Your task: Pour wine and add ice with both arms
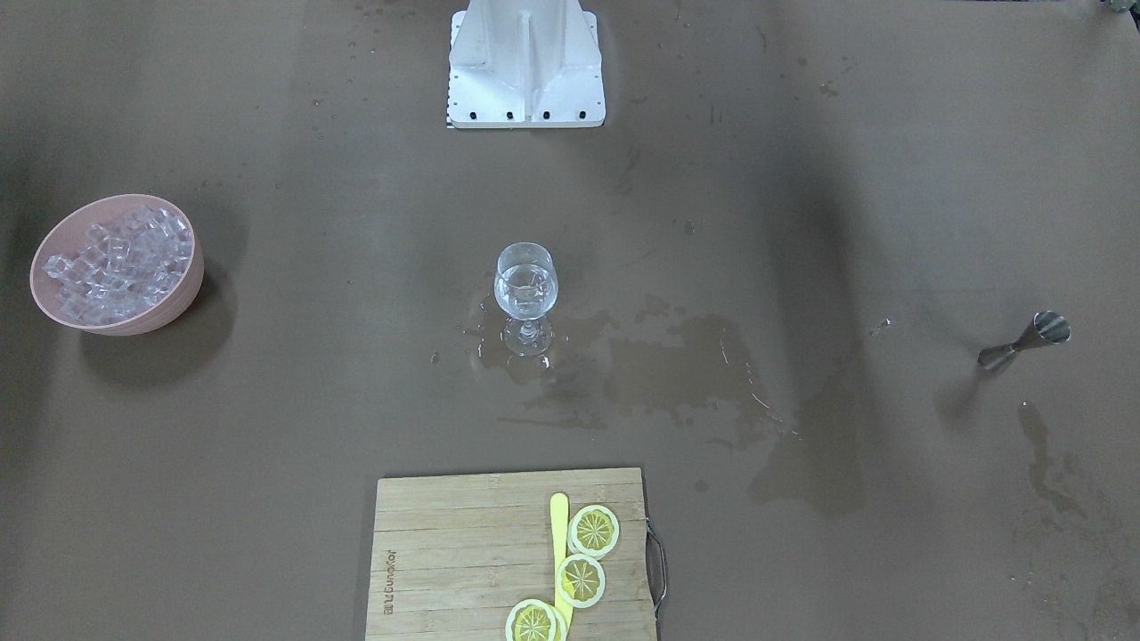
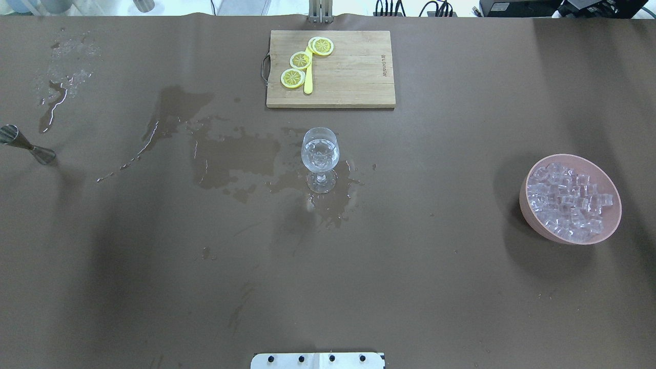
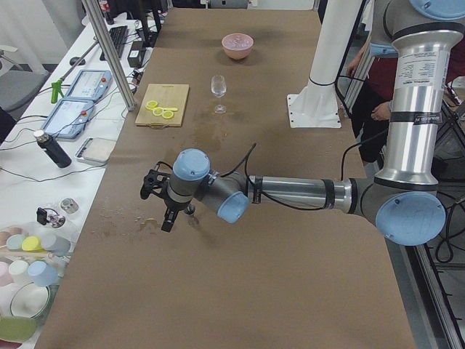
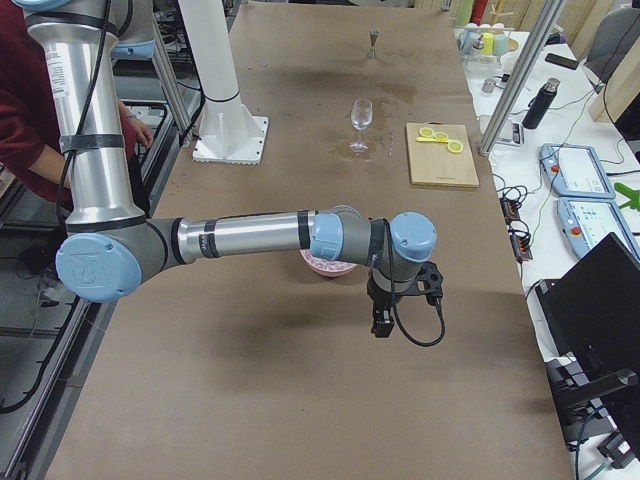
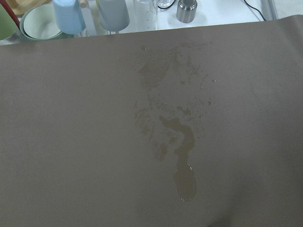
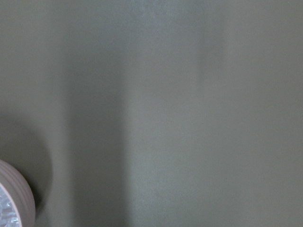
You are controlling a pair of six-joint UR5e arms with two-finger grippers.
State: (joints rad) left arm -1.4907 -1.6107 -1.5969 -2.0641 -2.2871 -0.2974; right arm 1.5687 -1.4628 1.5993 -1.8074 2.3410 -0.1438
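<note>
A stemmed glass (image 1: pixel 525 287) (image 2: pixel 320 154) stands upright mid-table in a wet patch, with a little clear wine in its bowl. I cannot tell whether any cube lies in it. The ice (image 1: pixel 120 263) (image 2: pixel 570 201) fills a pink bowl (image 1: pixel 183 289) (image 2: pixel 533 215). My left gripper (image 3: pixel 166 224) hangs over the table's left end, far from the glass. My right gripper (image 4: pixel 380 325) hangs just past the bowl (image 4: pixel 322 266) at the right end. Both show only in the side views, and they are open.
A steel jigger (image 1: pixel 1024 341) (image 2: pixel 28 146) stands upright at the table's left end. A cutting board (image 2: pixel 353 77) with lemon slices (image 2: pixel 300 60) and a yellow knife lies beyond the glass. Spilled liquid (image 2: pixel 230 159) (image 5: pixel 182 156) spreads left of the glass. The bowl's rim (image 6: pixel 21 191) shows in the right wrist view.
</note>
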